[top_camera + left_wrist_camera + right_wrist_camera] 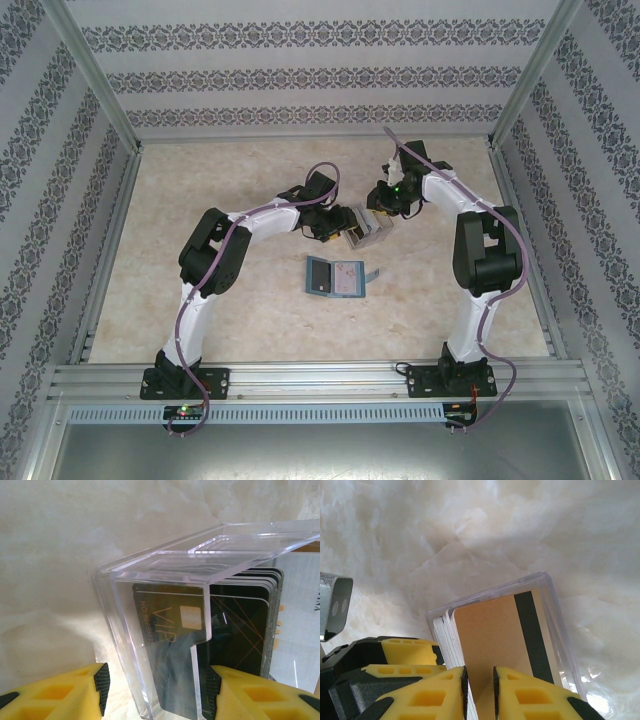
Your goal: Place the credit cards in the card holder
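Note:
The teal card holder point(335, 277) lies open on the marble table, near the middle. Behind it stands a clear plastic box point(366, 230) full of credit cards. My left gripper point(157, 690) is open and straddles the box point(150, 580); its right pad point(212, 690) touches the front pane over the dark cards point(235, 625), while the left pad point(101, 687) is a little off the wall. My right gripper point(480, 690) reaches into the box point(557, 630) from the other side, part open at the tan, dark-striped credit card point(490, 635), with whitish cards point(445, 640) just behind.
A thin clasp tab sticks out at the wallet's right edge. Both arms point(215, 255) point(485, 250) bend in over the table's middle. Aluminium frame rails point(320, 378) and patterned walls close the table in. Bare marble lies left and right of the wallet.

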Available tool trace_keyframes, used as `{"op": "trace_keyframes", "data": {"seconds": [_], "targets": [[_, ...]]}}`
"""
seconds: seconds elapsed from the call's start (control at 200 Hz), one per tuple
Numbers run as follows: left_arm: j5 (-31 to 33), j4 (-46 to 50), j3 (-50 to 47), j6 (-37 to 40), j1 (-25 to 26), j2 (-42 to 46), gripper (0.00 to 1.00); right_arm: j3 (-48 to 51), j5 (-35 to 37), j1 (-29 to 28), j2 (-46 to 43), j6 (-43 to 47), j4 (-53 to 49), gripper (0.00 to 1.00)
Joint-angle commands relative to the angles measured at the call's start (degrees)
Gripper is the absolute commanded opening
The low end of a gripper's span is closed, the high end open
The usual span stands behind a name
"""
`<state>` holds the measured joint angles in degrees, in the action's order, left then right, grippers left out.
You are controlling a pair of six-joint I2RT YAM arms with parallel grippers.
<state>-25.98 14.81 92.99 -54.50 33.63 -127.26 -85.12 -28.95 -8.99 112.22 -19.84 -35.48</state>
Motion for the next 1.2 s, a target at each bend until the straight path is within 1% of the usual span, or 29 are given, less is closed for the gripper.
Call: {"op": "trace_keyframes", "data": {"seconds": [0.0, 0.175, 0.29, 0.405, 0.455, 0.51, 0.594, 0.704, 0.834, 0.899, 1.004, 1.084, 1.199], "targets": [[-1.1, -1.01, -0.17, -0.52, -0.11, -0.65, 0.56, 0.22, -3.13, -0.14, -0.24, -1.26, -0.29, 0.17], [-1.27, -1.09, -0.09, -0.51, -0.14, -0.71, 0.56, 0.48, -4.76, 0.12, -0.25, -1.87, 0.24, 0.18], [-1.28, -1.0, 0.09, -0.52, -0.14, -0.65, 0.56, 0.57, -4.81, 0.21, -0.28, -1.93, 0.42, 0.13], [-1.25, -1.06, 0.09, -0.61, -0.09, -0.77, 0.56, 0.79, -4.78, 0.38, -0.43, -2.12, 0.64, 0.12], [-1.33, -1.02, 0.15, -0.57, -0.13, -0.74, 0.56, 0.83, -4.76, 0.47, -0.51, -2.2, 0.73, 0.08], [-1.28, -0.94, 0.04, -0.6, -0.14, -0.65, 0.56, 1.07, -4.44, 0.62, -0.79, -2.39, 1.0, 0.07], [-1.14, -0.92, -0.09, -0.52, -0.14, -0.69, 0.56, 1.27, -3.86, 0.73, -1.32, -2.18, 1.22, 0.11], [-1.12, -1.01, -0.09, -0.61, -0.14, -0.62, 0.56, 1.09, -1.77, 0.73, -2.1, -1.32, 0.86, 0.25], [-1.18, -1.01, -0.09, -0.63, -0.12, -0.62, 0.56, -0.5, 1.48, 0.73, -1.38, 0.84, -1.11, 0.35], [-1.13, -1.01, -0.09, -0.61, -0.09, -0.67, 0.56, -1.3, 2.18, 0.35, -0.66, 1.77, -2.21, 0.37], [-1.09, -1.01, -0.11, -0.62, -0.14, -0.63, 0.56, -1.79, 3.7, -0.92, -0.17, 3.36, -3.08, 0.43], [-1.17, -1.17, -0.18, -0.78, -0.09, -0.73, 0.56, -1.93, 5.92, -1.38, 0.42, 3.32, -3.36, 0.44], [-1.16, -1.09, -0.16, -0.7, -0.14, -0.65, 0.56, -2.07, 7.18, -1.47, 1.13, 3.14, -3.45, 0.44]]}}
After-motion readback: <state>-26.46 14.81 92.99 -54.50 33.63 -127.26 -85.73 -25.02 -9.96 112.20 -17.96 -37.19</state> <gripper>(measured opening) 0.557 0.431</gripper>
